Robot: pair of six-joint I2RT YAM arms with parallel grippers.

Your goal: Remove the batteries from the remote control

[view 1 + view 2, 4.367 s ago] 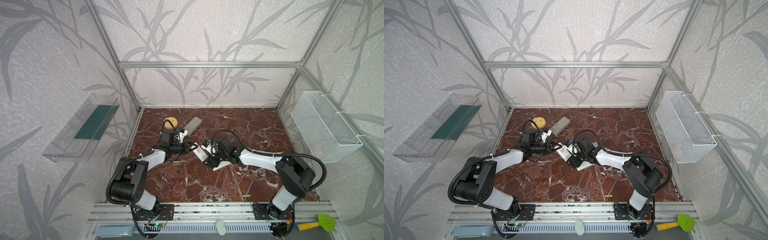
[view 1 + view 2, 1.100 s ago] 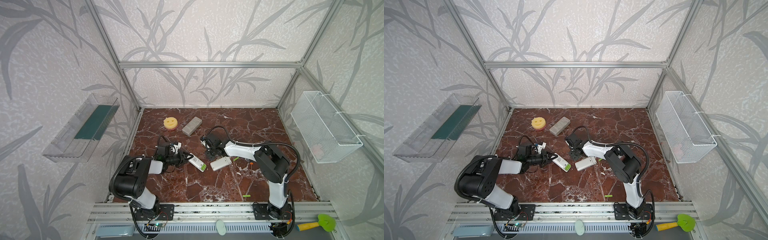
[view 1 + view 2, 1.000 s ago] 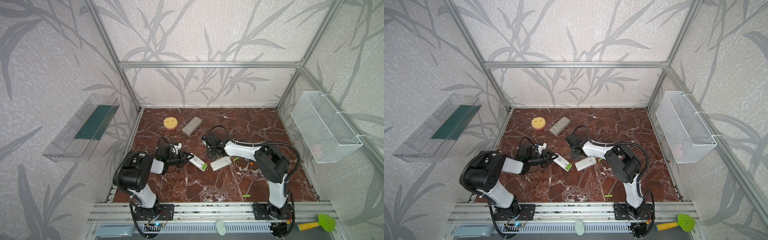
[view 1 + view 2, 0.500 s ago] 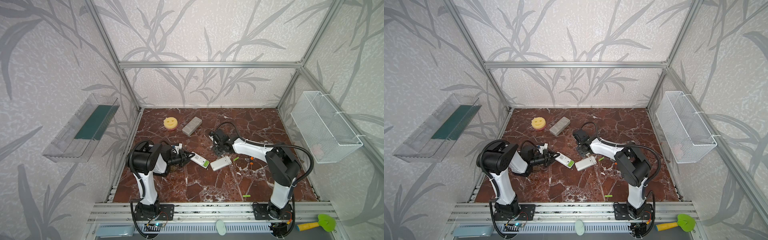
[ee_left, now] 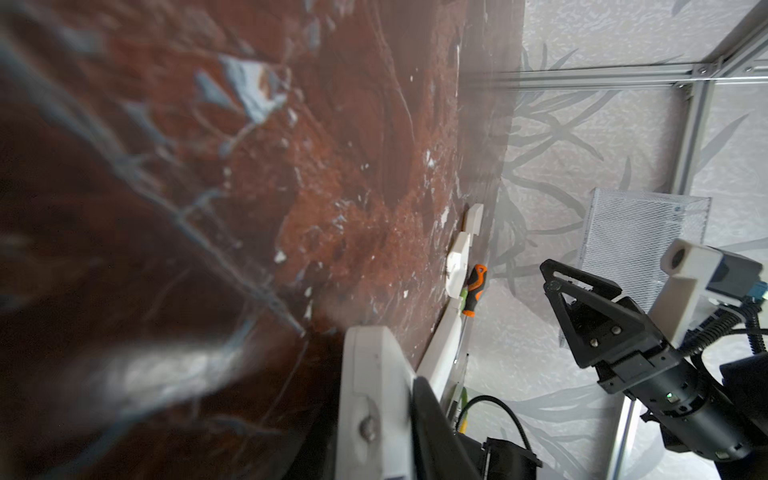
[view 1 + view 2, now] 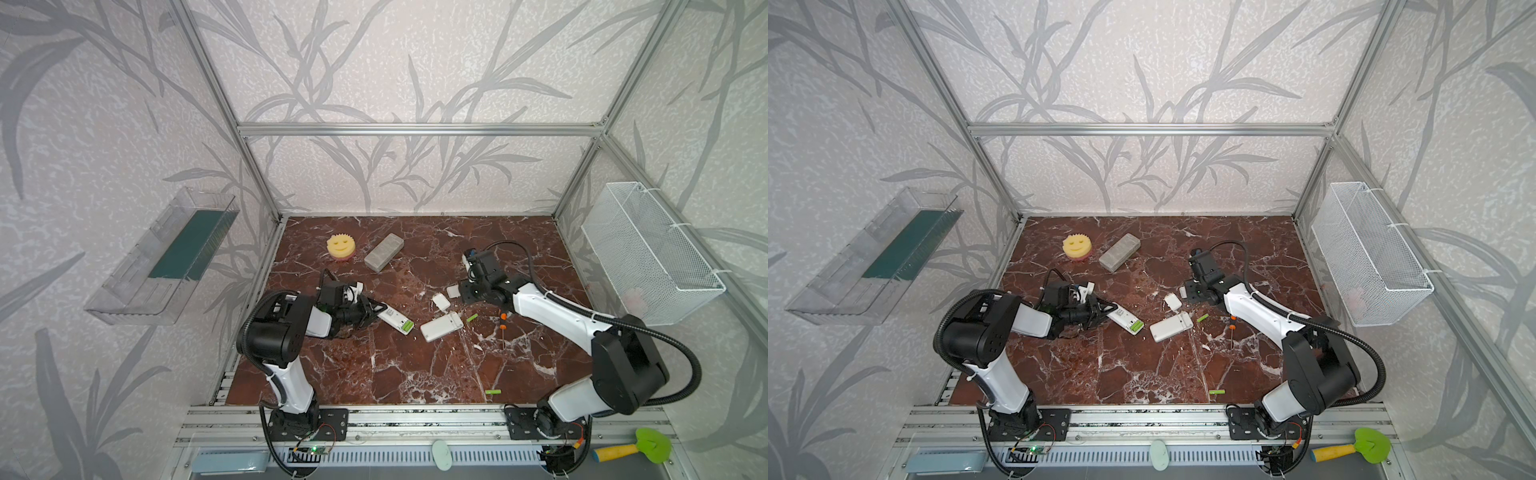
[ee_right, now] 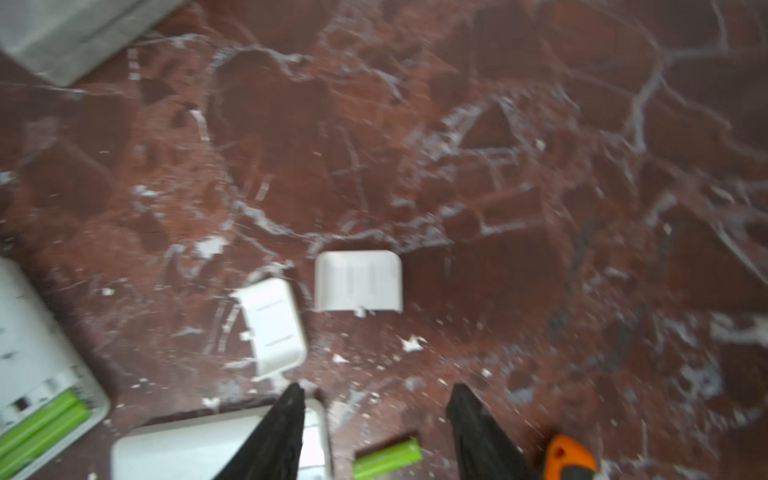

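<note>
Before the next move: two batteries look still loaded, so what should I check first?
1. Right gripper empty: ok, jaws apart, nothing between.
2. Left gripper holding the loaded remote: cannot tell; the remote's end lies between its fingers.
3. Loaded remote emptied: not ok, two lime-green batteries sit in its open bay.
4. Second remote emptied: ok, no green shows in it.
5. Battery covers off: ok, both lie on the marble tabletop.
6. Removed batteries located: ok, one loose battery beside the second remote, another near the front edge.

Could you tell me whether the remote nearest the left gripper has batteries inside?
Yes, two green batteries lie in the open compartment of that remote.
</note>
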